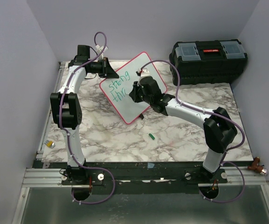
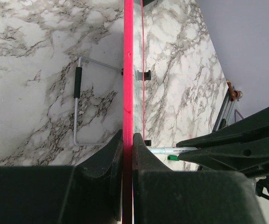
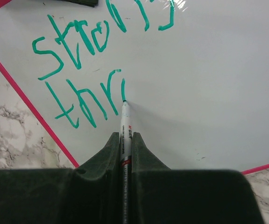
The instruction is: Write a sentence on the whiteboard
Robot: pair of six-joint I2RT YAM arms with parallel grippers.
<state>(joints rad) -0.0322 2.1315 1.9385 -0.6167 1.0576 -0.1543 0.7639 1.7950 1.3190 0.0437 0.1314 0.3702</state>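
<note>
Left fingers (image 2: 127, 154) clamped on whiteboard (image 2: 128, 70) edge — right fingers (image 3: 125, 149) clamp marker (image 3: 125, 123), tip touching sentence (image 3: 85, 70).

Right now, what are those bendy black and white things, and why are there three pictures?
They are two robot arms bolted to a marble-patterned table. One picture comes from a camera high above. The other two come from small cameras on each arm's wrist, so you see its own fingers up close.

The left gripper is pinched shut on the pink edge of the whiteboard, holding it steady. The right gripper is shut on a marker, its tip touching the board. So far the sentence in green reads "strong" with "thr" started under it.

Also on the table: a small green cap, and at the back a black toolbox.
</note>
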